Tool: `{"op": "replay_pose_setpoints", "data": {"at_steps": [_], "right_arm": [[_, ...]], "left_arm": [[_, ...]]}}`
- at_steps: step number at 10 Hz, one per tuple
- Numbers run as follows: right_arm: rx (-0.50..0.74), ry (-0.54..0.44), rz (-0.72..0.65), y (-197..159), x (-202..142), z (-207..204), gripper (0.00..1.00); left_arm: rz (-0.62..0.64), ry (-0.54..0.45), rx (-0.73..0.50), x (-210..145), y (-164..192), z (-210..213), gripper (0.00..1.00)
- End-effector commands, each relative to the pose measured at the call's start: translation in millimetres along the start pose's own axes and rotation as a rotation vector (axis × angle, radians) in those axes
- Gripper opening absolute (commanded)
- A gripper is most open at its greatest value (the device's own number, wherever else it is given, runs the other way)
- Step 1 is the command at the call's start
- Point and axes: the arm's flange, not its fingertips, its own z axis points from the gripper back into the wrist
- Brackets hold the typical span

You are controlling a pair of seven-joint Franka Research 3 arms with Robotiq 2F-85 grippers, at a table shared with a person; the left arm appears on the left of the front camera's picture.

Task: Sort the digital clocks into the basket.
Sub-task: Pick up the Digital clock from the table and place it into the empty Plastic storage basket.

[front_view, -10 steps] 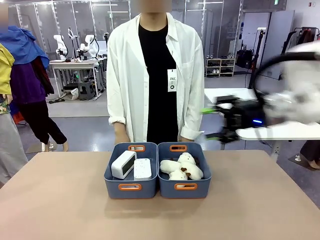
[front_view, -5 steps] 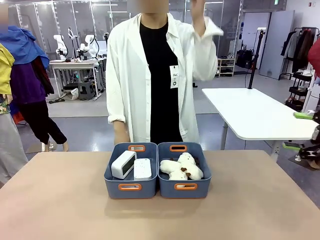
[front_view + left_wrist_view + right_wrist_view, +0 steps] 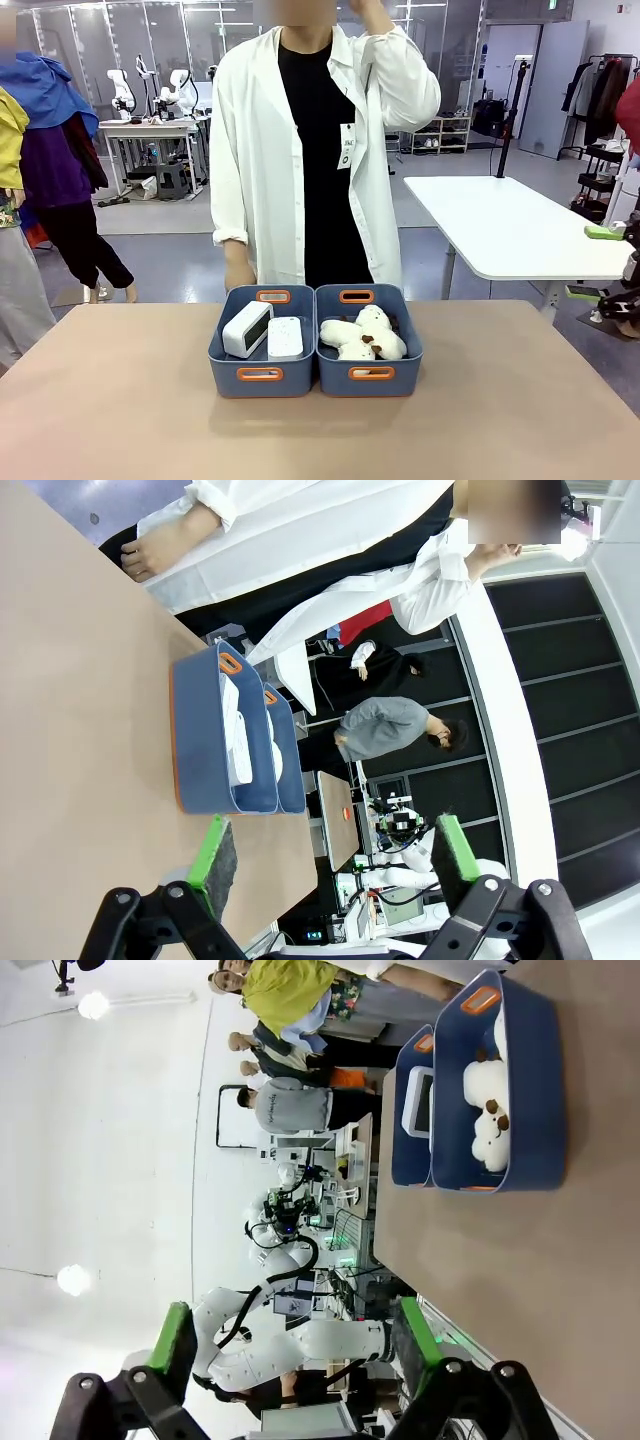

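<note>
1. Since the earliest frame, the right arm has left the middle right of the front view; the right gripper (image 3: 606, 262) now sits at the far right edge, about where it was half a second ago. The person's raised hand (image 3: 372, 12) has gone from hanging low to the top of the frame.
2. The two bins and their contents have not shifted across the three front frames.
3. Basket (image 3: 225, 345): centre of the front view, lower middle, on the tan table (image 3: 120, 400), touching the second bin (image 3: 408, 345) on its right.
4. Clocks: both lie inside the basket. One clock (image 3: 246, 329) leans tilted in the left part; the other clock (image 3: 285, 337) lies flatter just beside it, toward the wall shared with the second bin.
5. Second bin: holds cream plush toys (image 3: 362, 335) piled together.
6. Right gripper, own wrist view (image 3: 295, 1338): jaws spread wide, nothing between the green pads (image 3: 176, 1342). Both bins appear at the upper right of that frame, well apart from the fingers.
7. Left gripper (image 3: 333, 856), own wrist view: jaws likewise spread and empty, green pads (image 3: 212, 852) at the lower part of the frame. The basket (image 3: 205, 750) sits at centre left, well apart from the fingers.
8. Person: stands behind the bins at the far table edge in a white coat; the other hand (image 3: 240, 274) hangs just behind the basket.
</note>
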Motion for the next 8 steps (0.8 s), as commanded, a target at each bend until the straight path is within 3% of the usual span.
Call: {"op": "replay_pose_setpoints", "data": {"at_steps": [1, 8], "right_arm": [[0.028, -0.001, 0.002, 1.3, -1.5, 2.6, 1.00], [0.028, -0.001, 0.002, 1.3, -1.5, 2.6, 1.00]], "left_arm": [[0.012, 0.007, -0.009, -3.5, -4.7, 3.0, 1.00], [0.012, 0.007, -0.009, -3.5, -4.7, 3.0, 1.00]]}}
